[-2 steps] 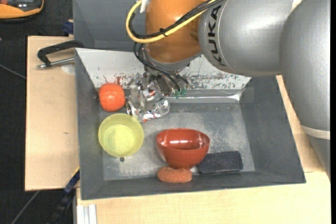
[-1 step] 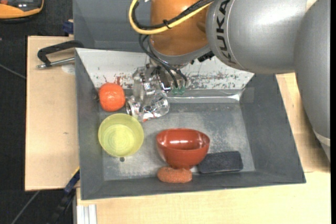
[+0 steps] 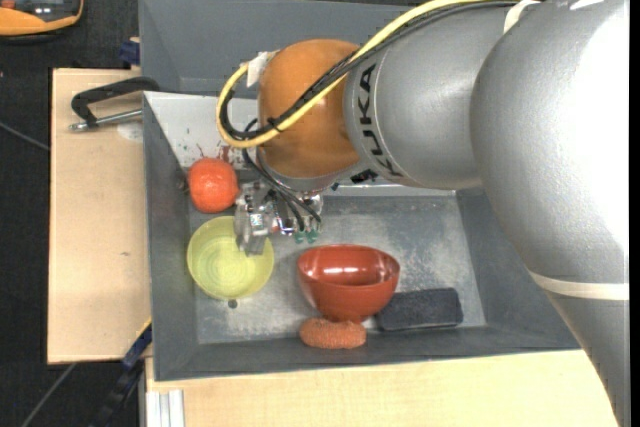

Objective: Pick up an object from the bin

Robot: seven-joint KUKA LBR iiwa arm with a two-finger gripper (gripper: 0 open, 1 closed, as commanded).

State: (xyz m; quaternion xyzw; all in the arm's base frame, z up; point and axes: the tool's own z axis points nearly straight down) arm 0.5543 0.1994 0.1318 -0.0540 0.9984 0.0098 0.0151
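bin [image 3: 440, 225]: grey metal, a few small things spread on its floor
gripper [image 3: 272, 227]: low over the yellow bowl's [image 3: 215, 267] right rim, beside the orange ball [image 3: 212, 185]; spread or closed, unclear
step: likely approach, nothing lifted
next: needs a rim pinch, clear of the red bowl [image 3: 347, 283]
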